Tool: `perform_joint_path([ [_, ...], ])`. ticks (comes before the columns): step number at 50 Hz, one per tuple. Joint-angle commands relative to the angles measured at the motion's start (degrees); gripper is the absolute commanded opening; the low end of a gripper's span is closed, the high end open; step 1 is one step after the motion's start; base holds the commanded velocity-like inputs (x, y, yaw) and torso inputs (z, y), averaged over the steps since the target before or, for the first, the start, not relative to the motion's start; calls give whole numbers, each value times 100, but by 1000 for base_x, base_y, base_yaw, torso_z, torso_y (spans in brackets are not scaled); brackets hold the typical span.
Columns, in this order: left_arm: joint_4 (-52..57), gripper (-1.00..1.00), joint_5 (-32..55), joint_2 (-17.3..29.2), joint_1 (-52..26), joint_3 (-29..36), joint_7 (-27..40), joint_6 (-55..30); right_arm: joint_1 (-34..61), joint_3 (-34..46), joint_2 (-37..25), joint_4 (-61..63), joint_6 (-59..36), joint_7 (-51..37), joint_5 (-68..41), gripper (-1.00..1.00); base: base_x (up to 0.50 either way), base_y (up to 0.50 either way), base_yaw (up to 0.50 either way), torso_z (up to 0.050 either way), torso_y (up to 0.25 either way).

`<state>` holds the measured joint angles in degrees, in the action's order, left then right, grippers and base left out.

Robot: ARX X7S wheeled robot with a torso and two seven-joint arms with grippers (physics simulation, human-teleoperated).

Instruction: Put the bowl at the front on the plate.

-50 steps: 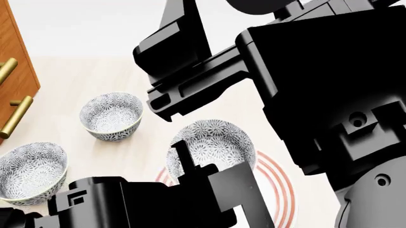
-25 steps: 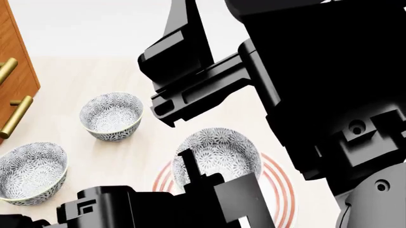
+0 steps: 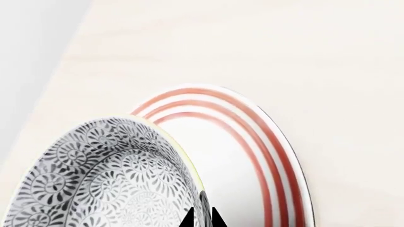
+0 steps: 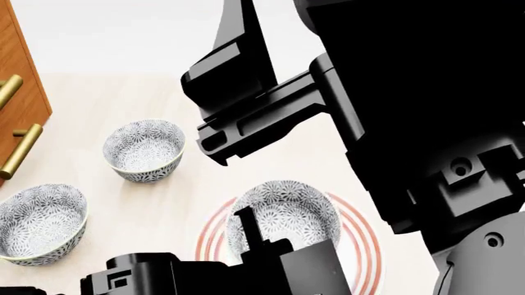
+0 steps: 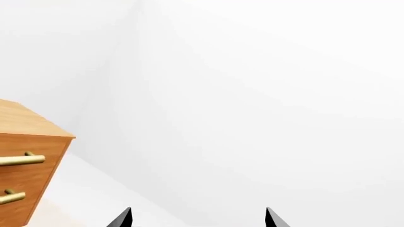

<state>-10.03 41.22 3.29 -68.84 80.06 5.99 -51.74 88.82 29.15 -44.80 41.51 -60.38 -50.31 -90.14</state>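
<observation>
Bowl [image 4: 283,212] sat over the plate [image 4: 361,239], rim pinched in the left gripper [image 3: 203,218], whose jaws were nearly together on it. Plate lay directly beneath. Right gripper [image 5: 198,220] spread apart, empty, raised well clear.

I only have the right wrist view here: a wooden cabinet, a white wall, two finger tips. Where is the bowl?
Observer: In the head view, the bowl is over the plate, inside its red rings.
Operator: Has it been let go?
Observer: No. The left gripper pinches its rim, one finger inside and one outside.
Operator: And the other bowls?
Observer: The far spare bowl and the near spare bowl stand on the table, left of the plate.
</observation>
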Motion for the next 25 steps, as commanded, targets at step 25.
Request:
perform_joint_path([
  [25,-155,-100,7,-45,149,-37,-47,183,-98,20,-37,25,112,105,121,100,0,0,0,0,0],
])
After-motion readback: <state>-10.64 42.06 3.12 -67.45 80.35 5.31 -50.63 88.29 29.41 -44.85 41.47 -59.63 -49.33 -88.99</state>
